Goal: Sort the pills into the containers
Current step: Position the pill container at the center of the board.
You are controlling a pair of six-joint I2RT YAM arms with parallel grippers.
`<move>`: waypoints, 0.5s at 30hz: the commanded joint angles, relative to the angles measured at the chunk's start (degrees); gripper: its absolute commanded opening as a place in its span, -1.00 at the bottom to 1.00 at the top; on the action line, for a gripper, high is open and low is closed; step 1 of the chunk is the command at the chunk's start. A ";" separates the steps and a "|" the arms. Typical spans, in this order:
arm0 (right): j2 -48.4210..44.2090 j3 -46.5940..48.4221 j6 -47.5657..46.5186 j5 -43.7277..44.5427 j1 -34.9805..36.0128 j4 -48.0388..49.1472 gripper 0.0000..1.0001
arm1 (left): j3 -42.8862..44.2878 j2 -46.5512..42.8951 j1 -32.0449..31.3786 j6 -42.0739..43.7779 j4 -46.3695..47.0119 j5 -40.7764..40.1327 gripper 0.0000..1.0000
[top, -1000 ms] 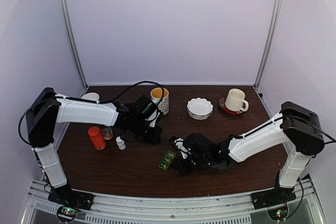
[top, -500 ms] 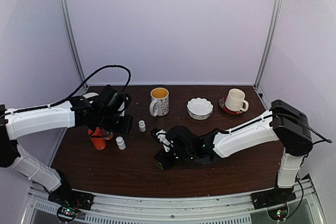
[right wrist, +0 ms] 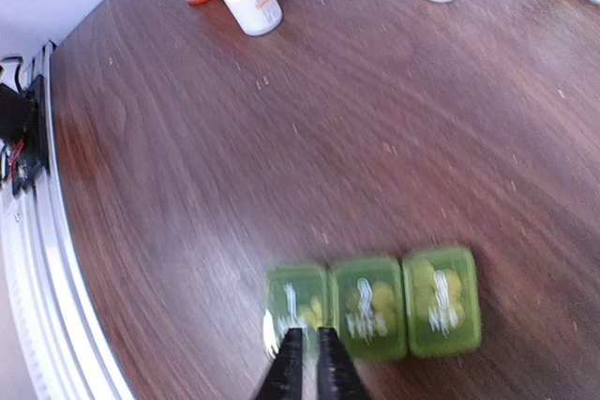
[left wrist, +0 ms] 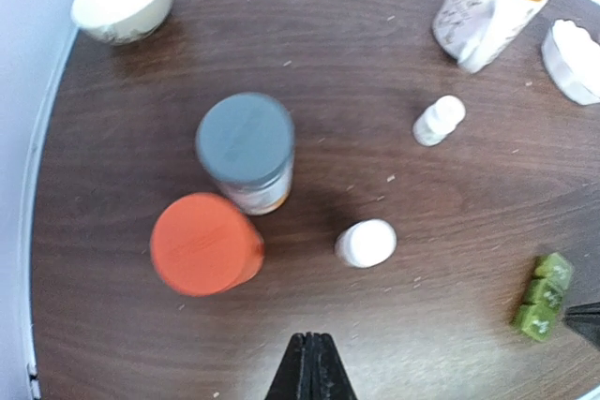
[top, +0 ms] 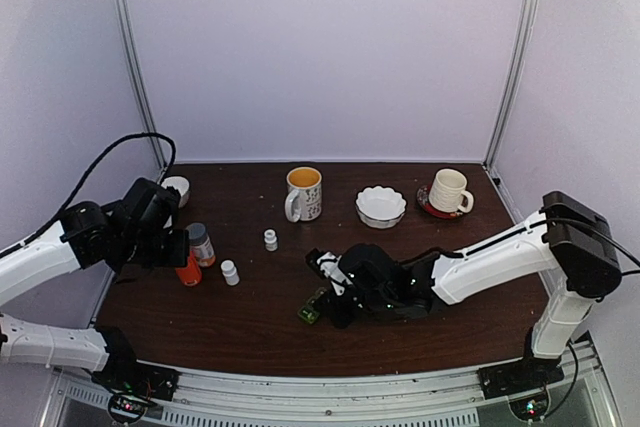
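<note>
The pill box (right wrist: 373, 303) is a green row of three closed compartments with white numbers and yellow pills showing through. It lies near the table's front middle (top: 312, 308) and shows at the right edge of the left wrist view (left wrist: 542, 283). My right gripper (right wrist: 305, 348) hovers over its left end compartment, jaws nearly together, holding nothing I can see. A small white speck (right wrist: 270, 333) lies by that end. My left gripper (left wrist: 311, 351) is shut and empty, above the table on the near side of the bottles, at the left side (top: 172, 247).
An orange bottle (left wrist: 204, 244), a grey-capped bottle (left wrist: 246, 147) and two small white bottles (left wrist: 367, 243) (left wrist: 439, 121) stand at the left. At the back are a small bowl (top: 177, 187), a yellow-lined mug (top: 303, 192), a white dish (top: 381, 205) and a mug on a red saucer (top: 448, 192).
My left arm has pulled back from the table's middle to the left edge, leaving a small white bottle standing there. My right gripper shifted left, then slightly back, staying over the pill box.
</note>
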 commanded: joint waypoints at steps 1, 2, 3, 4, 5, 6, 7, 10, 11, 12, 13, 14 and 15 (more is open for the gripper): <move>-5.03 -6.71 0.18 0.37 1.13 0.10 -0.67 | -2.77 -5.02 0.71 -5.09 -8.34 -5.38 -0.57; -5.77 -7.66 0.19 1.09 1.45 -0.21 -0.56 | -3.47 -6.59 0.74 -5.62 -9.15 -5.62 -0.33; -6.29 -8.44 0.15 2.02 1.92 -0.78 -0.45 | -4.33 -8.33 0.82 -6.12 -10.04 -5.75 -0.13; -6.66 -9.00 -0.12 3.15 2.37 -1.42 -0.40 | -5.04 -9.90 0.85 -6.80 -10.70 -5.77 0.04; -6.75 -9.48 -0.41 4.20 2.71 -1.91 -0.36 | -6.06 -12.16 0.84 -7.29 -10.67 -5.29 0.13; -6.61 -9.81 -0.64 5.39 3.00 -2.42 -0.33 | -6.80 -13.60 0.84 -7.42 -9.70 -4.24 0.19; -6.24 -9.83 -0.91 6.16 3.10 -2.80 -0.32 | -7.23 -14.56 0.85 -8.13 -9.59 -3.89 0.23; -4.41 -8.50 -1.61 7.09 3.22 -3.77 -0.27 | -8.06 -15.45 0.85 -10.39 -10.45 -4.72 0.31; -3.77 -7.74 -1.70 7.82 3.28 -3.99 -0.27 | -8.24 -15.10 0.95 -10.74 -10.44 -4.83 0.32; -3.11 -6.98 -1.81 8.42 3.34 -4.30 -0.27 | -8.50 -14.53 0.97 -11.09 -10.40 -4.93 0.33; -2.35 -6.03 -1.80 9.15 3.31 -4.87 -0.27 | -8.77 -13.74 1.16 -11.29 -10.37 -4.82 0.34; -1.67 -5.02 -1.82 10.01 3.33 -5.56 -0.27 | -9.01 -12.92 1.43 -11.34 -10.24 -4.47 0.34; -0.73 -4.05 -2.00 10.63 3.37 -6.16 -0.27 | -9.37 -12.23 1.78 -11.21 -9.71 -4.03 0.33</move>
